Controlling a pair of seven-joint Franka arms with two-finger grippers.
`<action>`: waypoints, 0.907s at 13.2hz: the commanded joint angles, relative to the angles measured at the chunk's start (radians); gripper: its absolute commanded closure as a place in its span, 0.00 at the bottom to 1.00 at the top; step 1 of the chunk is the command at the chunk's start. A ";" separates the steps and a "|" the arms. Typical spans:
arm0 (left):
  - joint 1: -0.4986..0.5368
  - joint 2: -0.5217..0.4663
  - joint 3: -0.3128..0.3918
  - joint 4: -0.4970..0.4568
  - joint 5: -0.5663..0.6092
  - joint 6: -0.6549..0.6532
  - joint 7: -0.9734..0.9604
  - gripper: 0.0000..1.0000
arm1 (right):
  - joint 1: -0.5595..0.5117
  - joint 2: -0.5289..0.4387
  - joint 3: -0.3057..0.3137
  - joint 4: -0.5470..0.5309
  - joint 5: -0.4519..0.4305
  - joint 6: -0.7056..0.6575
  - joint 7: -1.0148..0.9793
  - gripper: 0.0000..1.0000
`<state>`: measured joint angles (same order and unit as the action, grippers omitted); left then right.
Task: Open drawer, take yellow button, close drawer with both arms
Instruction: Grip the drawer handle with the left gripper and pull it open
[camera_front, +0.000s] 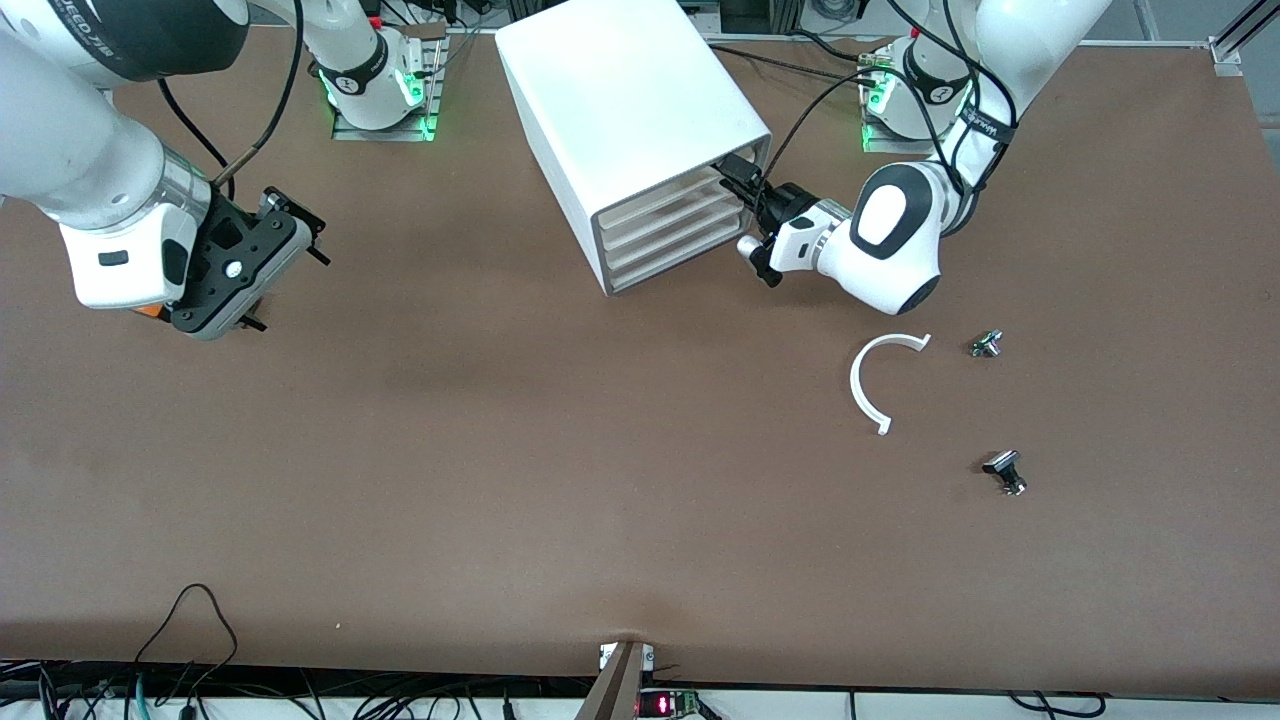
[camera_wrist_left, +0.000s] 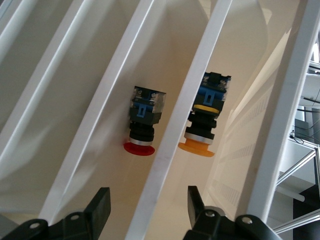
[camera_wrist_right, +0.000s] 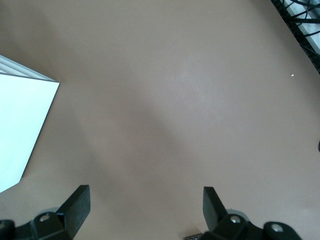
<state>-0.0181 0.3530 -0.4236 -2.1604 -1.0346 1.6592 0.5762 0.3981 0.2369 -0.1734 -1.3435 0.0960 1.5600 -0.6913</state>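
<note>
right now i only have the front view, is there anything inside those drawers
observer: yes, an orange-capped button lies in one drawer.
operator: has the left gripper shut on anything
observer: no, the left gripper is open, with a drawer front edge between its fingers.
operator: and the right one
observer: the right gripper is open too, waiting over the table.

The front camera looks down from high across the brown table (camera_front: 500, 450), facing both arm bases. The left wrist camera sits close against the large white box-shaped cabinet (camera_front: 640, 130), peering between its drawer fronts. The right wrist camera looks down at bare tabletop and one cabinet corner (camera_wrist_right: 25, 125).
</note>
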 joint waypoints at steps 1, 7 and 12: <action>0.001 -0.040 -0.009 -0.032 -0.025 0.017 0.017 0.43 | 0.004 0.001 0.000 0.009 0.016 0.002 -0.110 0.00; 0.000 -0.006 -0.017 -0.032 -0.025 0.062 0.048 0.75 | 0.005 0.016 0.008 0.004 0.004 -0.005 -0.351 0.00; 0.016 -0.002 -0.011 -0.029 -0.010 0.068 0.053 1.00 | 0.005 0.062 0.009 0.009 0.014 0.037 -0.369 0.00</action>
<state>-0.0169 0.3498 -0.4350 -2.1720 -1.0555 1.6874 0.6254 0.4002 0.2868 -0.1631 -1.3456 0.0961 1.5833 -1.0408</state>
